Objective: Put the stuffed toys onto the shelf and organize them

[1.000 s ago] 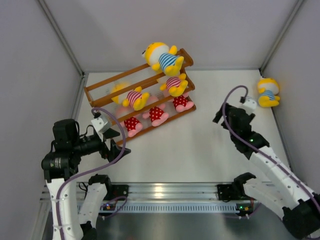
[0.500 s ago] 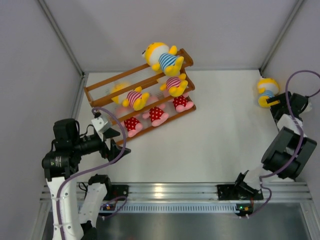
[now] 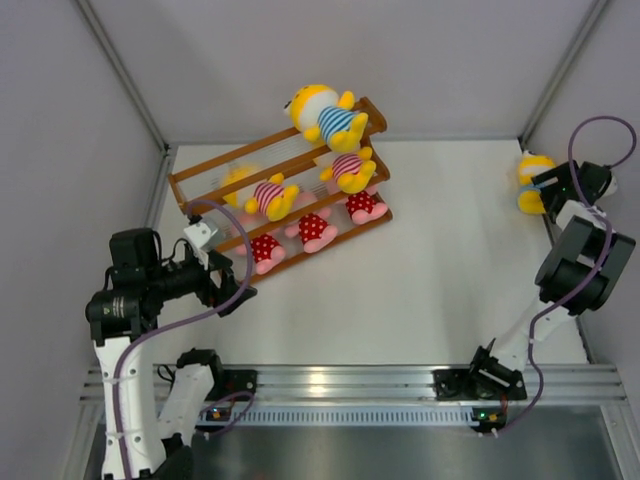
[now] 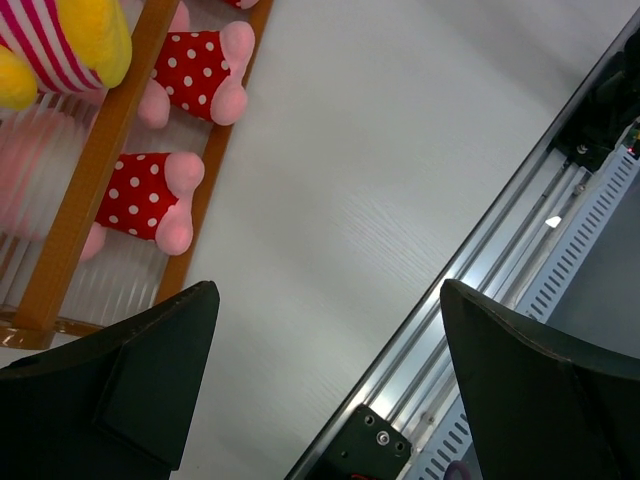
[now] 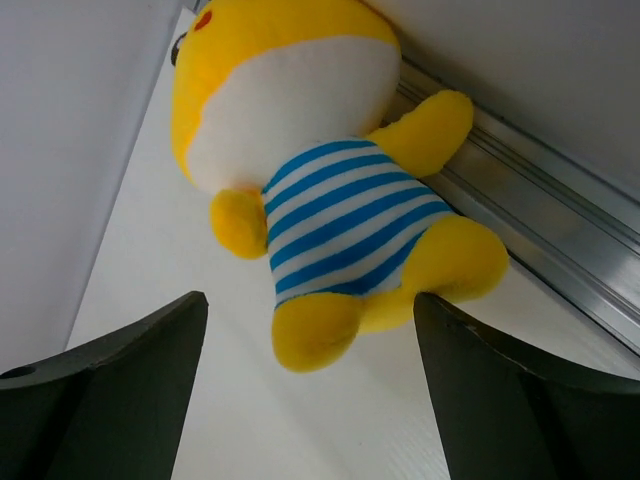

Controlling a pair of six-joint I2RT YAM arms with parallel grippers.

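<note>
The shelf stands at the back left, its orange-brown bars also in the left wrist view. On it sit a yellow stuffed toy in blue stripes, two yellow ones in pink stripes, and three pink ones in red dotted outfits. Another yellow toy in blue stripes lies by the right wall. My right gripper is open, its fingers either side of that toy's feet. My left gripper hangs open and empty near the shelf's front left corner.
Grey walls close in the table on the left, back and right. An aluminium rail runs along the right wall just behind the loose toy. The arms' mounting rail lines the near edge.
My right arm has swung from mid-table to the right wall and brought its gripper up to the loose yellow toy. My left gripper has shifted slightly.
</note>
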